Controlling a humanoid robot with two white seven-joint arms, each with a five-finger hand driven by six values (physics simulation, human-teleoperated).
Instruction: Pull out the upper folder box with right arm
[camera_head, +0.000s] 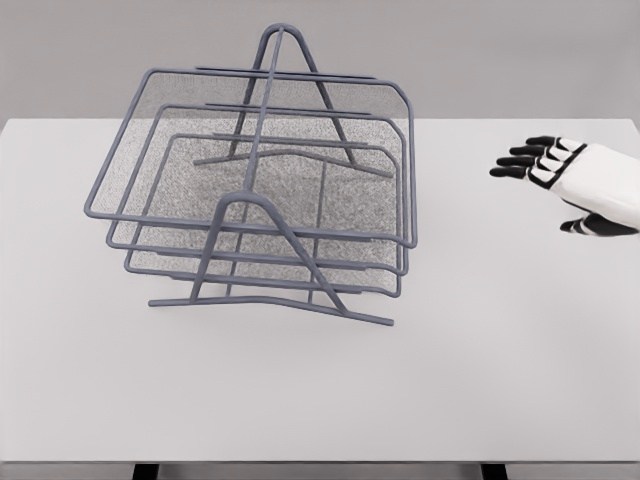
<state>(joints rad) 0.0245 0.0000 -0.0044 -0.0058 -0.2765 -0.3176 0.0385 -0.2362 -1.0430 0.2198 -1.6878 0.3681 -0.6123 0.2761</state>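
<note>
**Three mesh trays, none pulled yet**

Three grey wire-mesh trays sit stacked in a grey metal A-frame rack (270, 190). The upper folder box (270, 150), topmost of the three, sits fully seated in that rack on the pale grey table (320, 400). Well right of the rack, the white right hand (580, 185) hovers with black fingers (525, 160) extended, holding nothing, probably readying an approach to the tray's right-hand rim.
</note>
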